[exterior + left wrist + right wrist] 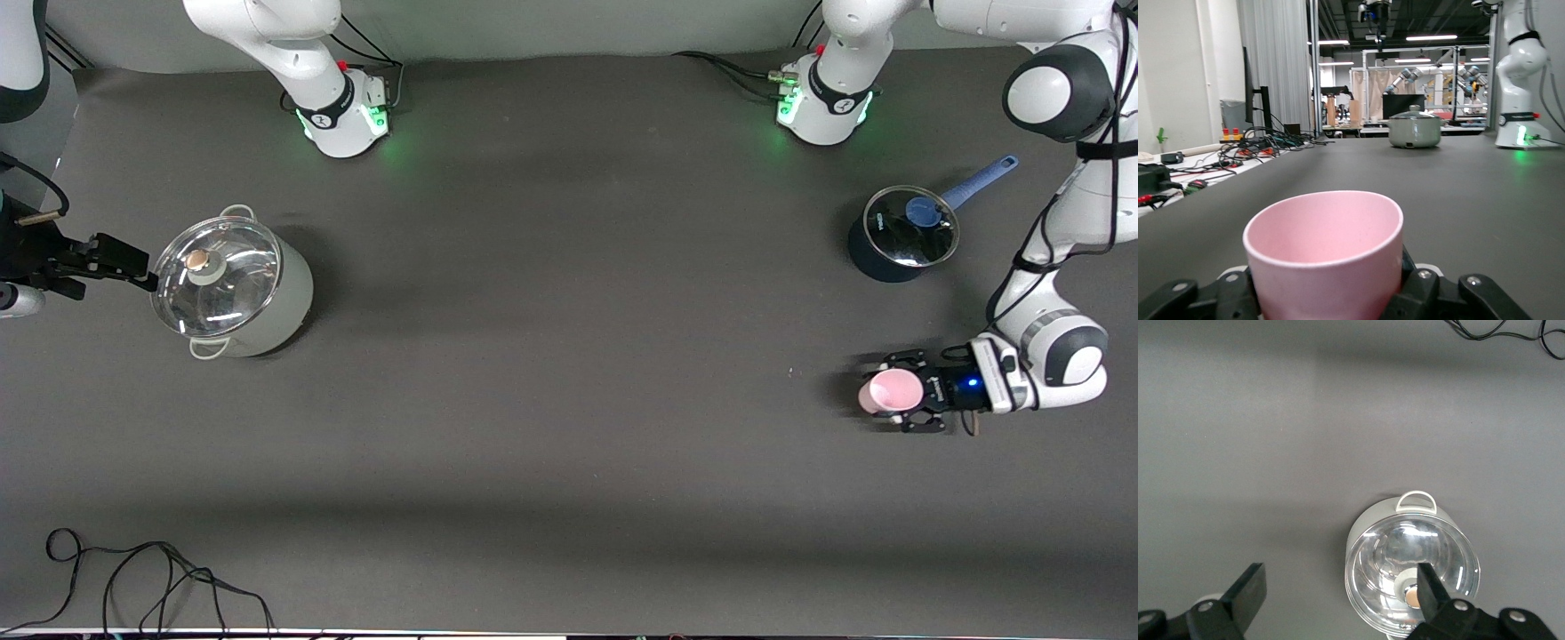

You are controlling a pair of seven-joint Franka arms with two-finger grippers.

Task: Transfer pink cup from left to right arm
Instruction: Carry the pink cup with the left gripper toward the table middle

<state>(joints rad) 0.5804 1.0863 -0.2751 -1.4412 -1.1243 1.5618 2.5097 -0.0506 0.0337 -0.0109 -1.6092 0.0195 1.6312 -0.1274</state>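
— Closest to the front camera, what lies there?
— Loose black cable (151, 578), thin and looping, on the dark matte table (569, 356) toward the right arm's end.
— And the pink cup (892, 391)?
— Farther up, toward the left arm's end. Smooth pale plastic, tapered, round rim, no handle. The left gripper (920, 402) is clenched on it, black linkage fingers (1431, 293) pressed against its sides, low at the table; whether the cup's base touches the surface I cannot tell.
— Farther still?
— A grey-white pot (233, 286) with a domed glass lid and loop handles, toward the right arm's end. The right gripper (133, 267) hangs beside it, long flat black fingers (1248, 590) spread wide, grasping nothing; that arm waits.
— Anything else?
— A small dark saucepan (898, 238), farther from the camera than the cup, with a glass lid, blue knob and a long blue handle. Last come the two glossy white arm bases (351, 116) with green lights
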